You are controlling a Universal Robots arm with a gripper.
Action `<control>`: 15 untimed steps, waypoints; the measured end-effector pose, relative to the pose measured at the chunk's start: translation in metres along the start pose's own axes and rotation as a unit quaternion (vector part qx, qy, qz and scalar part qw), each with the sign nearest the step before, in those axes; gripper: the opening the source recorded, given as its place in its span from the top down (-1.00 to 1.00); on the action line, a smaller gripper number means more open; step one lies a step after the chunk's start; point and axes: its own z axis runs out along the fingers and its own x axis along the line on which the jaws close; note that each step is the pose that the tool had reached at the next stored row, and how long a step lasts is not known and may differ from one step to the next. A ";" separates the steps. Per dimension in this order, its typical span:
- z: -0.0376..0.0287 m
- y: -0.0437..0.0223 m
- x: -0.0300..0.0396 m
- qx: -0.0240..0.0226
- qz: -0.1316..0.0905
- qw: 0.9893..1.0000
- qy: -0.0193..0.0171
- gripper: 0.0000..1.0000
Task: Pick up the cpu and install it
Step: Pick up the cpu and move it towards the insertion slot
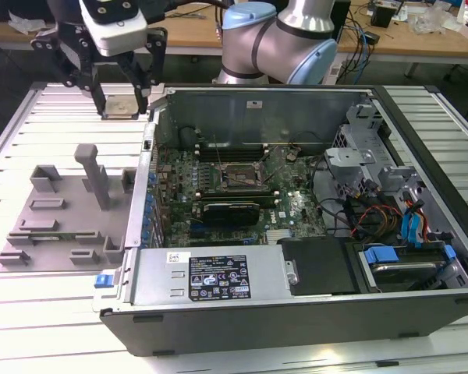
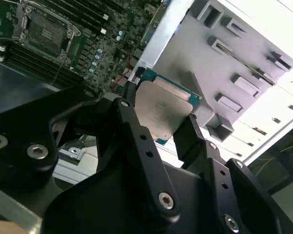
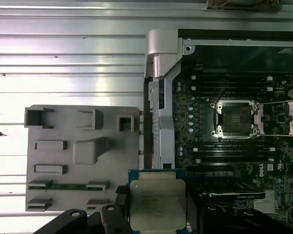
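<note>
The open computer case (image 1: 242,327) lies on a slatted metal table (image 1: 31,343). Along the case's near wall sits a labelled metal cover (image 1: 210,276). A black drive bay (image 1: 320,265) and a blue-handled drive cage (image 1: 405,261) lie toward the exterior view's right.

Beyond these lies the motherboard (image 1: 288,206). Its square socket (image 1: 238,178) shows a dark centre inside a metal frame, as the first wrist view confirms (image 3: 234,117).

On the table, at the exterior view's left of the case, rests a grey moulded holder (image 1: 62,210) with raised posts and slots.

Farther back, beyond the holder and just outside the case's far-left corner, hangs the gripper (image 1: 122,106). Its black fingers (image 2: 129,92) are closed on two opposite edges of the cpu (image 1: 118,104). The cpu is held flat, metal top toward the wrist, and clear of the table. Both wrist views show the silvery top with a green rim (image 2: 163,109) (image 3: 156,204), well apart from the socket.

At the far edge stand the robot arm (image 1: 281,39) and a wooden workbench (image 1: 421,35).
</note>
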 end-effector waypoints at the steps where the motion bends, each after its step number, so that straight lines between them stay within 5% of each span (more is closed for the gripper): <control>1: 0.0001 0.0000 -0.0054 0.000 0.000 1.000 0.000 -0.09; 6: 0.0007 0.0002 -0.0237 0.000 0.000 1.000 0.000 -0.09; 8: 0.0012 0.0003 -0.0422 0.000 0.000 1.000 0.000 -0.09; 15: 0.0022 0.0005 -0.0742 0.000 0.000 1.000 0.000 -0.09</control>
